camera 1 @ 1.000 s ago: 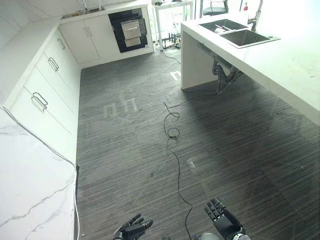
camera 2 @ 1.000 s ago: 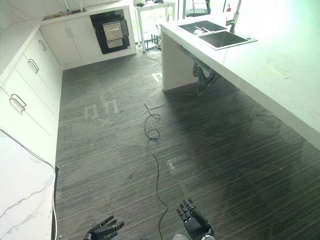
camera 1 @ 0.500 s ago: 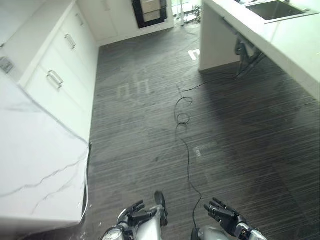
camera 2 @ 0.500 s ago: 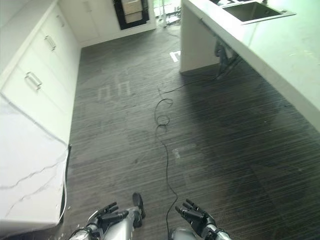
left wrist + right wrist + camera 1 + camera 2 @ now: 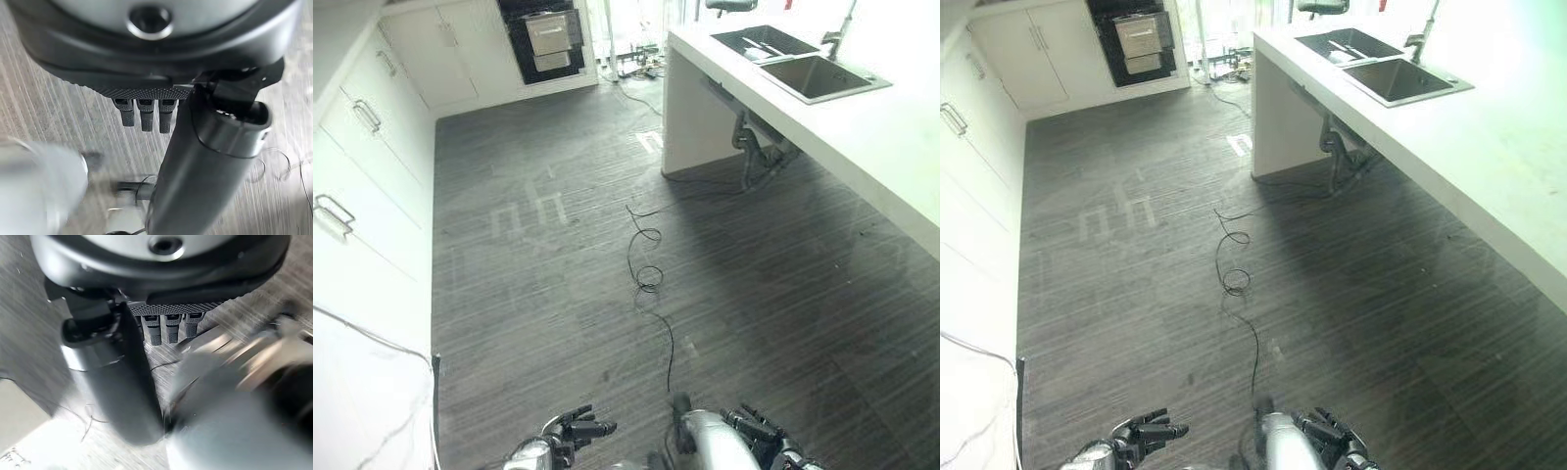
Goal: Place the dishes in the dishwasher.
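Note:
The dishwasher (image 5: pixel 546 39) is a black bay with a silver front, set in the white cabinets at the far end of the room. A double sink (image 5: pixel 803 64) is sunk into the white island counter (image 5: pixel 891 147) on the right. A few utensil-like dishes (image 5: pixel 759 45) lie in its far basin. Low over the dark floor, my left hand (image 5: pixel 576 433) is open and holds nothing. My right hand (image 5: pixel 759 433) hangs open beside it, also with nothing in it. The left wrist view shows relaxed fingers (image 5: pixel 146 113) over bare floor, as does the right wrist view (image 5: pixel 168 329).
White drawer fronts with metal handles (image 5: pixel 357 147) run along the left wall. Pipes (image 5: pixel 754 152) hang under the island beside its end panel. A wide strip of dark plank floor (image 5: pixel 558 274) runs between the cabinets and the island up to the dishwasher.
The camera has tilted up and swung right, so the sink and far cabinets are back in view. Both hands stay open at the lower edge.

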